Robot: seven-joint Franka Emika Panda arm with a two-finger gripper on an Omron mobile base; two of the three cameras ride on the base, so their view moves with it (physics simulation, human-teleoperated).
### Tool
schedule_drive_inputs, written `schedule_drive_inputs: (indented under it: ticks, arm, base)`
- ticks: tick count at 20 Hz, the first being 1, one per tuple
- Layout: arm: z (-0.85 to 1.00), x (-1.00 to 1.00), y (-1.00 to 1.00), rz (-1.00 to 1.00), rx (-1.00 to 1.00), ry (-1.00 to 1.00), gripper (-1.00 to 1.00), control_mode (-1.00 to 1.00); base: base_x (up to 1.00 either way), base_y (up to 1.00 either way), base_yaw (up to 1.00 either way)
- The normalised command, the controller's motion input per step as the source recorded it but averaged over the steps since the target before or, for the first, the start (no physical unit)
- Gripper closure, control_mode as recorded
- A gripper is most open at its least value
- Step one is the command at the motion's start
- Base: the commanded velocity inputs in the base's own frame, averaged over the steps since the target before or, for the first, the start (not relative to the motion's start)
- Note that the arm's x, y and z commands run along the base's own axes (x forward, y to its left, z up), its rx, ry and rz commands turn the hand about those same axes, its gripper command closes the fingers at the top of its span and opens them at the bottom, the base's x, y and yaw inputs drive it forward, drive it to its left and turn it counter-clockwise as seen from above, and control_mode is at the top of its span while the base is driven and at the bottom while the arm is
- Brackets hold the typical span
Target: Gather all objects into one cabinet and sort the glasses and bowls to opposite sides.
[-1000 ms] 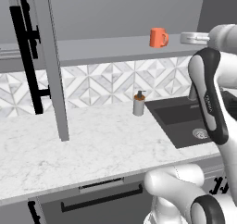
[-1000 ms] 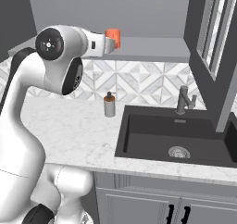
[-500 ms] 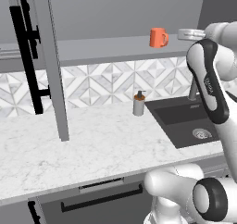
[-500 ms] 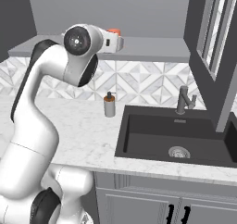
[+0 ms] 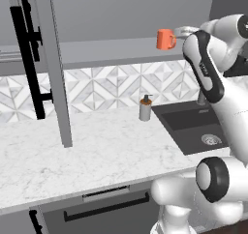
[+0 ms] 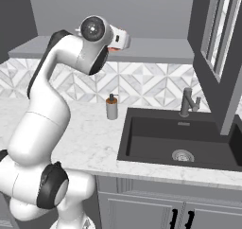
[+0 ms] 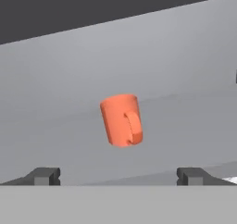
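Orange mug point(image 7: 121, 120) stands upright on the grey cabinet shelf point(image 5: 111, 51) (handle facing the hand camera). Gripper point(image 7: 118, 176) is near it, not touching, fingers spread wide apart, holding nothing.

Base views flank arm, sharing sink point(image 5: 193, 126), hand view faces orange mug point(image 7: 121, 120)
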Motion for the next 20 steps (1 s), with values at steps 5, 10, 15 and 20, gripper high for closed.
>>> schedule_drive_inputs:
  ticks: [5, 10, 15, 20]
  arm:
    - [-0.44, 0.68, 0.00, 0.06, 0.00, 0.04, -1.00, -1.00]
    - [-0.14, 0.58, 0.00, 0.07, 0.00, 0.00, -1.00, -1.00]
    - [0.00, 0.54, -0.11, 0.03, 0.02, 0.00, -1.00, -1.00]
    - [0.00, 0.32, -0.17, 0.00, 0.09, 0.00, -1.00, -1.00]
  base:
    - [0.00, 0.00, 0.00]
    - [0.00, 0.00, 0.00]
    - [0.00, 0.00, 0.00]
    - [0.00, 0.00, 0.00]
